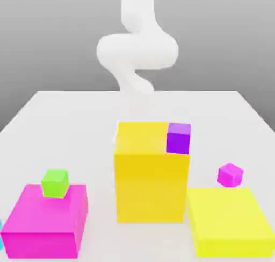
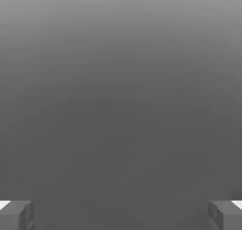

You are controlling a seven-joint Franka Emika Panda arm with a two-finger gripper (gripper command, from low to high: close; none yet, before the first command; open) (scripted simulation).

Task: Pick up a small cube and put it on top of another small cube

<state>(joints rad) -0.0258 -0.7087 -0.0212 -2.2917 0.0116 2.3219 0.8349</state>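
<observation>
my hand (image 2: 121, 216) was open and empty; pickup came first, calling for the cyan cube (image 1: 1, 235) at the exterior view's lower left edge.

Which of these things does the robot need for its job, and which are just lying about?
For the job:
- light blue cube, mostly cut off
- green cube
- open hand

Just about:
- purple cube
- small magenta cube
- large magenta, orange-yellow and yellow blocks

There are no words, letters, numbers or signs to read here. The blocks and cubes are just plain colors, and so is the robot arm.
</observation>
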